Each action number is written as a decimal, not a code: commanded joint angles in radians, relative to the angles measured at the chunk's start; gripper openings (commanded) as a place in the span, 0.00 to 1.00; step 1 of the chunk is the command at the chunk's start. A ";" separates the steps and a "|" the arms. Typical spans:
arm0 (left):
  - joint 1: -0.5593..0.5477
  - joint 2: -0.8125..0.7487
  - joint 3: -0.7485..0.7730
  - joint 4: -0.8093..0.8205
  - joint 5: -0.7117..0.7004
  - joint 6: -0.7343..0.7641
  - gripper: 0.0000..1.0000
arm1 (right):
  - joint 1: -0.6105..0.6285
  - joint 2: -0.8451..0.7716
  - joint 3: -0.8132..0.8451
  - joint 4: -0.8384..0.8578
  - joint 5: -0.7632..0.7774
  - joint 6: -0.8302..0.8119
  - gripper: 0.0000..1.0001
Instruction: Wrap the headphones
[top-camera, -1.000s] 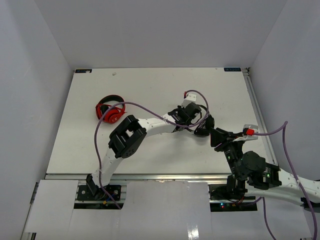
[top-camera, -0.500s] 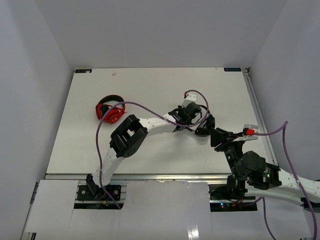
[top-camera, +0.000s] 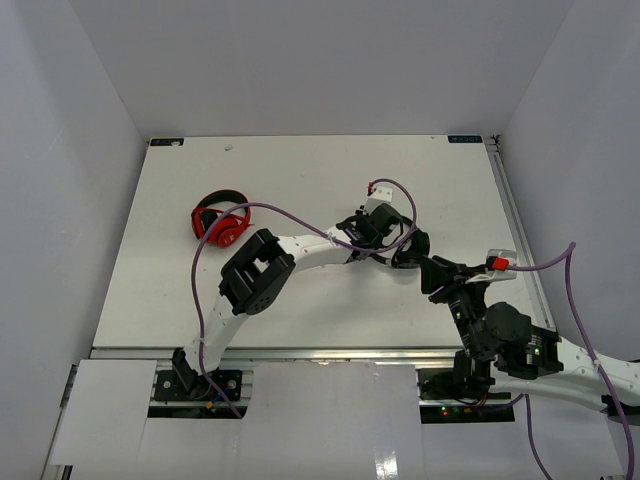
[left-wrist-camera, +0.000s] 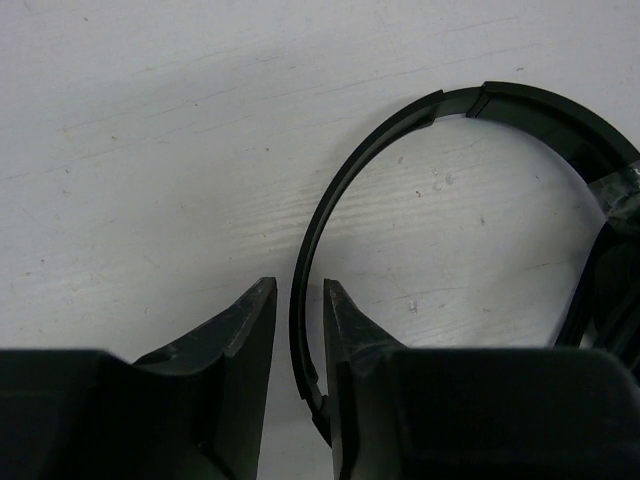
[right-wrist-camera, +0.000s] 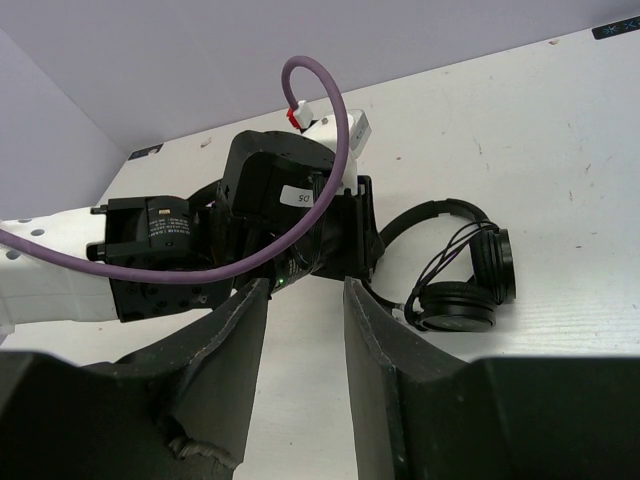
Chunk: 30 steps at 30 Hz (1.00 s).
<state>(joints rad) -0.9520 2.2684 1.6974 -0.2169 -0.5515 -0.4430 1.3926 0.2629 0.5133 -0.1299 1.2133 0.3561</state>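
Observation:
The black headphones (top-camera: 411, 248) lie right of the table's middle, with the thin dark cable looped round the two earcups (right-wrist-camera: 456, 305). My left gripper (left-wrist-camera: 297, 300) straddles the thin headband (left-wrist-camera: 340, 195). Its jaws stand narrowly apart, with the band against the right finger and a gap on the left one. In the top view the left gripper (top-camera: 390, 243) is just left of the earcups. My right gripper (right-wrist-camera: 300, 300) (top-camera: 438, 272) is open and empty, well above the table, just near and right of the headphones.
Red-and-black headphones (top-camera: 222, 222) lie at the table's left. The left arm's purple cable (top-camera: 300, 212) arcs over the middle. White walls enclose the table on three sides, and a metal rail (top-camera: 512, 215) runs along its right edge.
The left gripper and the black headphones have shifted a little toward the far side. The right arm has not moved.

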 joint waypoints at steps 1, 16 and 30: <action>0.004 -0.015 0.028 -0.002 -0.024 0.004 0.42 | 0.003 -0.013 0.002 0.029 0.038 0.012 0.43; 0.004 -0.283 -0.088 -0.022 -0.016 -0.048 0.98 | 0.003 0.077 0.082 0.021 -0.007 -0.014 0.46; 0.001 -1.104 -0.567 -0.006 -0.052 0.076 0.98 | -0.002 0.483 0.434 -0.131 -0.164 -0.119 0.90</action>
<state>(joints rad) -0.9520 1.4017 1.2675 -0.2275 -0.5949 -0.4099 1.3920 0.6587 0.8412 -0.1987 1.1014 0.2852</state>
